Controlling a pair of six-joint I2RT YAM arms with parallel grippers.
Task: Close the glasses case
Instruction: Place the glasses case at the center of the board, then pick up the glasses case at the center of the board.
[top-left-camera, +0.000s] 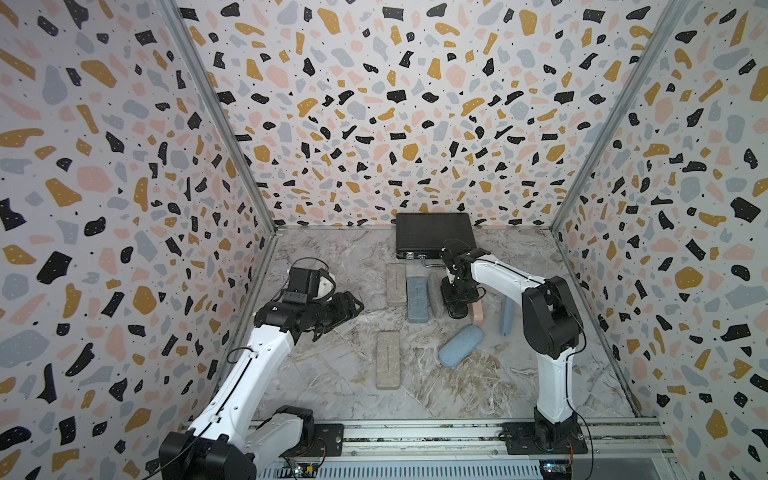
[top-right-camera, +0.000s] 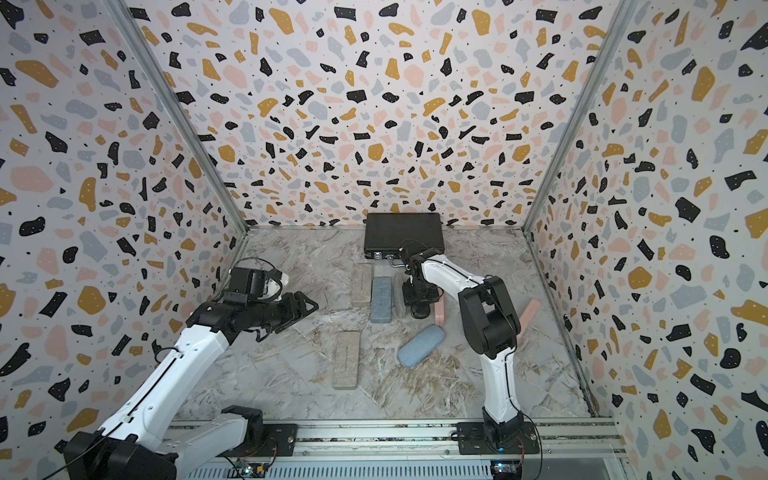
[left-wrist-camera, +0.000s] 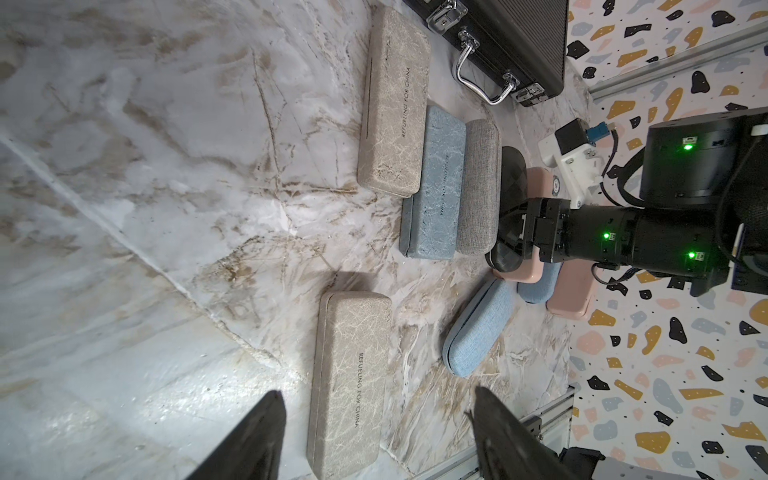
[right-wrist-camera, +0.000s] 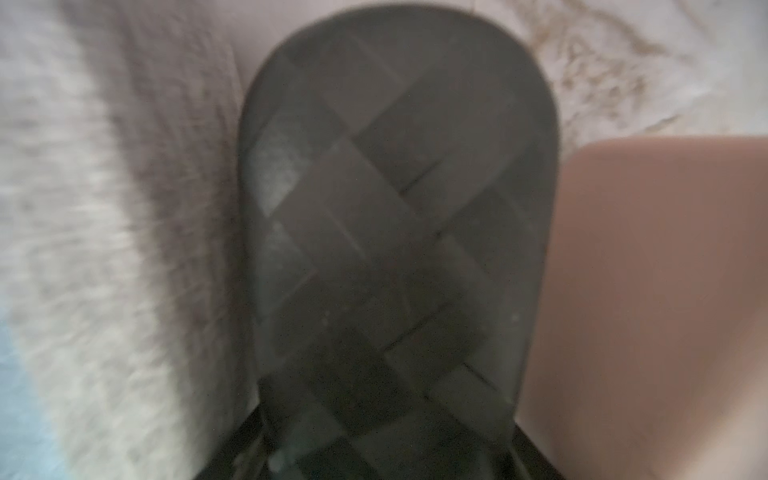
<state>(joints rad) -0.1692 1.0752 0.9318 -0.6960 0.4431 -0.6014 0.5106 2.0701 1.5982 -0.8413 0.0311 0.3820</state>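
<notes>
While straddling black woven oval glasses case (right-wrist-camera: 395, 208), centre frame, with right gripper (left-wrist-camera: 513, 232) half spread, hold unclear, beware off-centre push skidding it sideways. Left gripper (left-wrist-camera: 376, 392) wide, empty.

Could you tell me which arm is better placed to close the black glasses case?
Right, probably. The right tool is directly over the black case, which fills its wrist view; the left tool hangs open off to the side, touching nothing.
</notes>
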